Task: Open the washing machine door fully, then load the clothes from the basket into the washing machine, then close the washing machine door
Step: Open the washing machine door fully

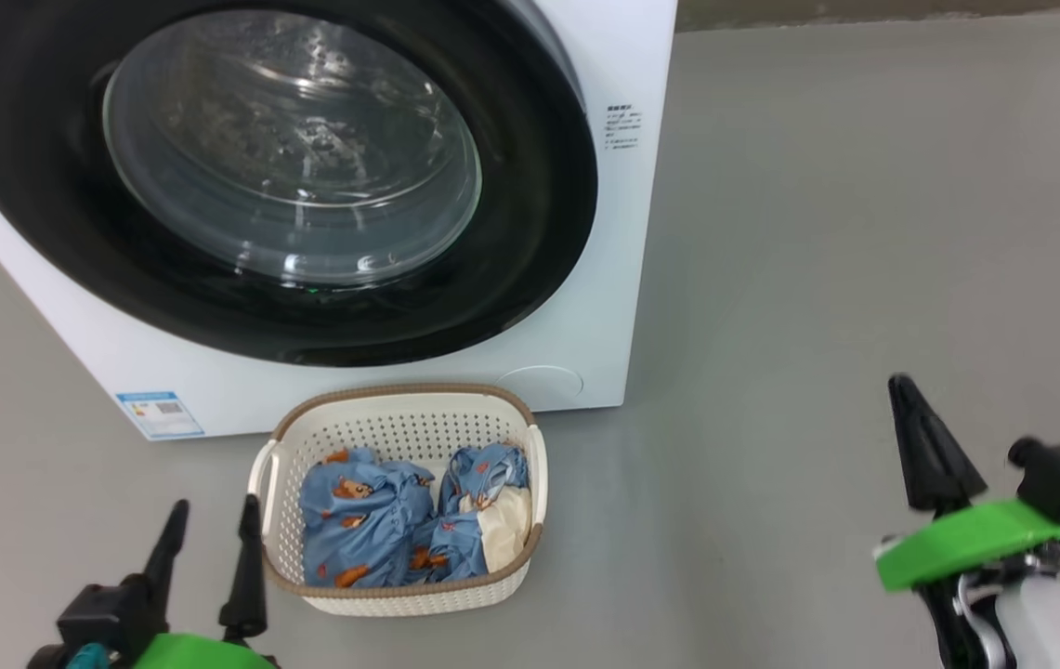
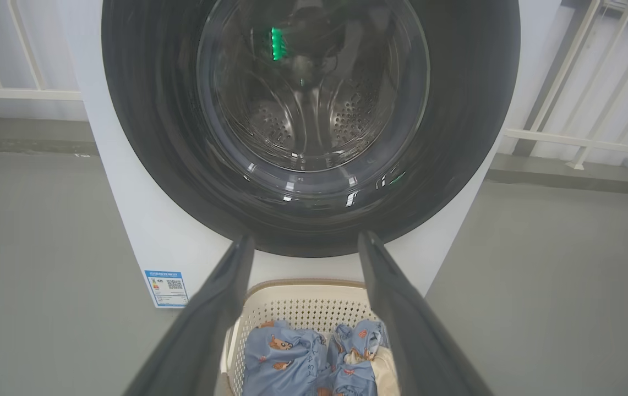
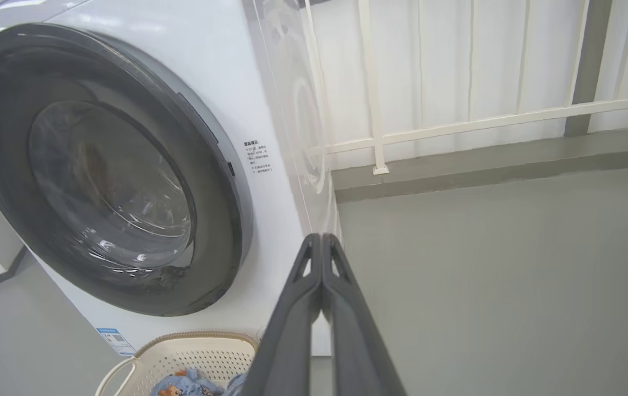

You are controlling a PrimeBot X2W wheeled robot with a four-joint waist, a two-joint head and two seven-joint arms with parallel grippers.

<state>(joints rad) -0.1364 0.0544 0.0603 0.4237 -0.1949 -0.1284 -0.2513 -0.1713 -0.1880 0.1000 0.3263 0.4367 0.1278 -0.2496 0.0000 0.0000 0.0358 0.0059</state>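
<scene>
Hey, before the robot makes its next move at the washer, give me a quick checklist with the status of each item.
1. Washing machine door open: not ok, it is shut.
2. Left end effector free: ok, open and empty.
3. Right end effector free: ok, shut on nothing.
4. Clothes ready in the basket: ok.
5. Door swing clears the basket: cannot tell.

Head view looks steeply down, close, on door [image 1: 293, 158] and basket [image 1: 399, 394]. Left wrist view faces the door squarely, low over the basket. Right wrist view shares both, obliquely from the right.
</scene>
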